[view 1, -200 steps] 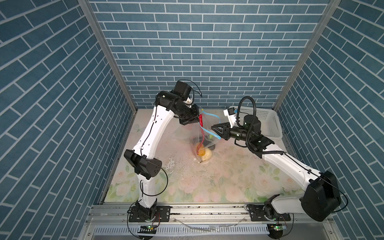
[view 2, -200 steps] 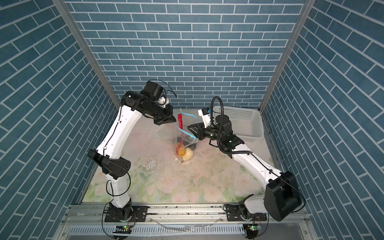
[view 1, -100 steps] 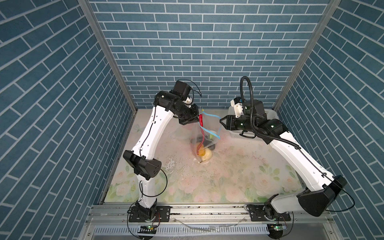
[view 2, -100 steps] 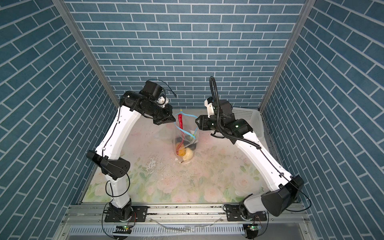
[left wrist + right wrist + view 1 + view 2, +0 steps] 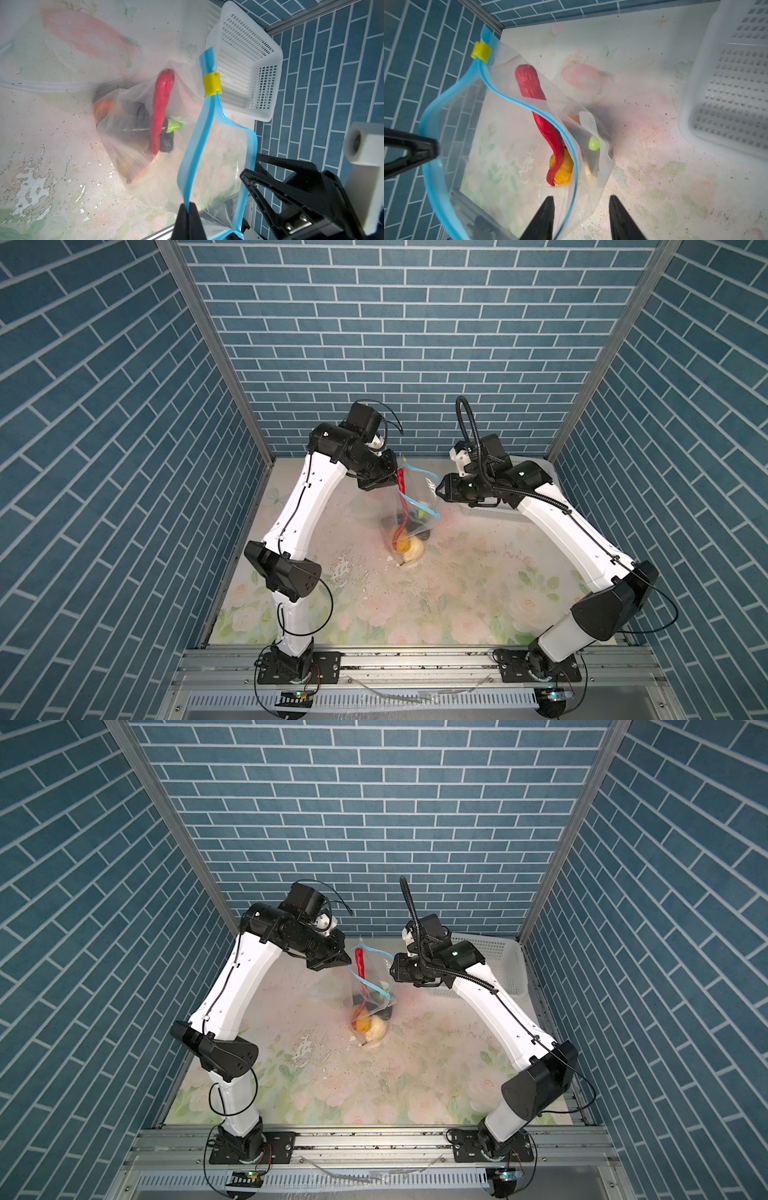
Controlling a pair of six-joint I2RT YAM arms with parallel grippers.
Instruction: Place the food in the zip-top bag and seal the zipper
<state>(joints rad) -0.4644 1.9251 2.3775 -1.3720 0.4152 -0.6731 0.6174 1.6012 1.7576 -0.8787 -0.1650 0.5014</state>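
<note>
Left gripper (image 5: pixel 187 207) clamped on light blue zipper strip (image 5: pixel 199 133) of clear crinkly zip-top bag (image 5: pixel 591 166), toy food (image 5: pixel 527 83) inside, below. Right gripper (image 5: pixel 581 198) parted; other lip between jaws, running away toward yellow slider (image 5: pixel 481 51).

One clear crinkly plastic zip-top bag (image 5: pixel 218 166) holds one long red strip (image 5: pixel 542 116), one yellow-orange round piece (image 5: pixel 563 171), one cream lump (image 5: pixel 378 1032), one small green piece (image 5: pixel 594 143) and two black lumps (image 5: pixel 136 113). One light blue zipper strip (image 5: pixel 199 135) carries one yellow slider (image 5: pixel 212 84). One white perforated plastic basket (image 5: pixel 266 60) stands nearby.
</note>
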